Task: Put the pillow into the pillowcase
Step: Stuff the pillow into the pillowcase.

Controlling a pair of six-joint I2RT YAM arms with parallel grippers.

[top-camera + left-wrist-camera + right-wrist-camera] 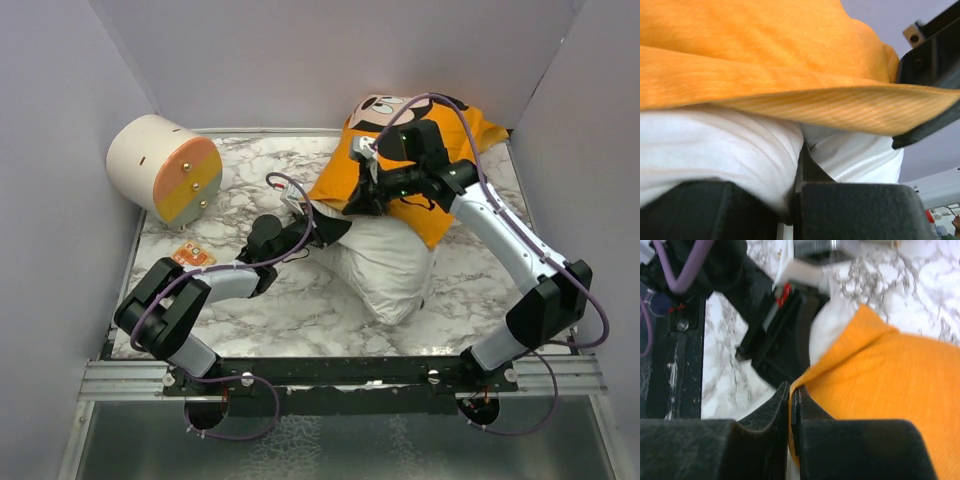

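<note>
Orange cloth over white stuffing, that's the sight on the marble table (280,310) right now! The case (336,188) lies towards the far right corner, with Mickey's face up against the back wall. The pillow (385,265) is partway in: its far end is under the orange, and its plump near end bulges out bare towards the arm bases.

Both arms are in on it, working the left side of the case's mouth. The left gripper (318,222) reaches in from the left, and its wrist view is clear: the jaws are closed, with a fold of white pillow fabric pinched between the dark fingers (850,210). Just above that pinch the striped hem of the case hangs over the pillow like an awning.

Over to the right gripper (791,390), which comes from the far side and bends back towards the same spot. Its jaws are closed too, squeezed tight on the orange edge of the case, which runs straight down into the slit between the two tips. In that view the black body of the left gripper sits just beyond, with a sliver of white pillow showing between it and the orange cloth. The two grippers are very near each other; whether they touch I can't tell.

Away from the action, a cream-and-orange cylinder (165,168) lies on its side at the far left, well apart. A small orange card (193,256) lies flat near the left arm
</note>
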